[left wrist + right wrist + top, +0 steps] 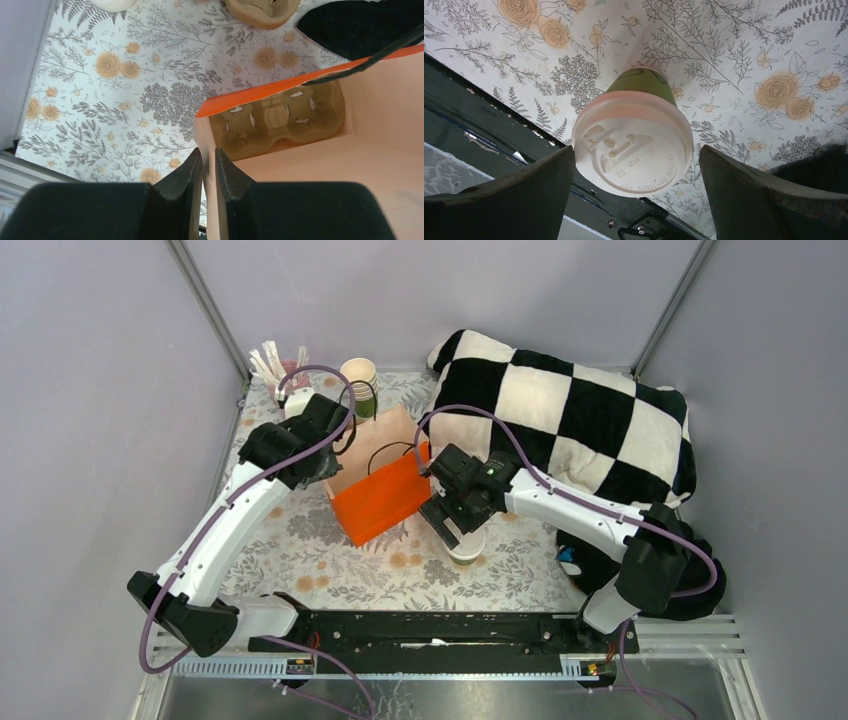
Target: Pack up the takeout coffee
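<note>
The takeout coffee [466,548], a green cup with a white lid, stands on the floral tablecloth just right of the orange paper bag [385,498]. In the right wrist view its lid [631,150] sits between my fingers. My right gripper [636,160] is open and straddles the lid; the left finger is close to the lid's rim and the right finger stands clear of it. My left gripper [208,155] is shut on the bag's upper edge [212,172]. A brown pulp cup carrier [280,117] lies inside the bag.
A black-and-white checkered cushion [560,410] fills the back right. A stack of lidless cups [360,378] and a holder of stirrers [275,365] stand at the back left behind the bag. The black base rail [430,630] runs along the near edge.
</note>
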`<control>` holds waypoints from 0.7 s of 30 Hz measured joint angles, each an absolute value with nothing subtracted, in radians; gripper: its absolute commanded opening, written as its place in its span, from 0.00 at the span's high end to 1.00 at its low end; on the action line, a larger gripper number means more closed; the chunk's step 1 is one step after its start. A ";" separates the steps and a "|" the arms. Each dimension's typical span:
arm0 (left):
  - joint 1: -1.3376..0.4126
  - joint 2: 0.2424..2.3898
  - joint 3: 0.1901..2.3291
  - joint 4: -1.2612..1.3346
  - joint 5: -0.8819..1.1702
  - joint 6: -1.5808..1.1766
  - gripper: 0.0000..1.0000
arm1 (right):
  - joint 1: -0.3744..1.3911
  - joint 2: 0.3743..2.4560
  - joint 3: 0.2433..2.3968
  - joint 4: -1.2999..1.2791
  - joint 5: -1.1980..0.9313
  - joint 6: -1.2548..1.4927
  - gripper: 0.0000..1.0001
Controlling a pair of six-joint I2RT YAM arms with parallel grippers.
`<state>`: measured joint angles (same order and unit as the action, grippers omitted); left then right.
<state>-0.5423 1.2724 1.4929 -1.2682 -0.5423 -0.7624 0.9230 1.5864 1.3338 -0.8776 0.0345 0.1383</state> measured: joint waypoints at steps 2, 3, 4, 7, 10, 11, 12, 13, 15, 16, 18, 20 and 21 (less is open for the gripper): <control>-0.540 1.274 1.493 -1.263 -0.558 -0.743 0.80 | 0.931 1.586 1.335 -0.878 0.034 0.138 0.01; -0.538 1.274 1.493 -1.261 -0.563 -0.735 0.80 | 0.934 1.586 1.336 -0.881 0.035 0.139 0.02; -0.537 1.273 1.492 -1.261 -0.568 -0.730 0.80 | 0.936 1.586 1.336 -0.883 0.035 0.139 0.03; -0.532 1.274 1.492 -1.261 -0.579 -0.721 0.79 | 0.943 1.586 1.337 -0.890 0.036 0.140 0.02; -0.530 1.273 1.492 -1.261 -0.580 -0.714 0.79 | 0.950 1.586 1.338 -0.903 0.047 0.147 0.00; -0.530 1.273 1.492 -1.261 -0.580 -0.711 0.79 | 0.952 1.586 1.338 -0.910 0.054 0.147 0.00; -0.530 1.274 1.492 -1.261 -0.580 -0.707 0.79 | 0.955 1.586 1.340 -0.918 0.064 0.148 0.00; -0.530 1.274 1.492 -1.261 -0.580 -0.705 0.79 | 0.957 1.586 1.346 -0.930 0.069 0.150 0.00; -0.529 1.274 1.492 -1.261 -0.580 -0.702 0.78 | 0.958 1.586 1.361 -0.943 0.072 0.154 0.01; -0.529 1.274 1.492 -1.261 -0.580 -0.699 0.78 | 0.959 1.586 1.368 -0.943 0.071 0.155 0.01; -0.529 1.274 1.492 -1.261 -0.580 -0.696 0.78 | 0.961 1.586 1.373 -0.940 0.070 0.157 0.02; -0.529 1.274 1.492 -1.260 -0.580 -0.695 0.78 | 0.962 1.586 1.373 -0.941 0.070 0.159 0.02; -0.528 1.274 1.492 -1.260 -0.580 -0.695 0.78 | 0.962 1.586 1.373 -0.940 0.070 0.159 0.02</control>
<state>-0.5282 1.2739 1.4918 -1.2602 -0.5800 -0.6949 0.9615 1.5856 1.3731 -0.9398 0.0700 0.1589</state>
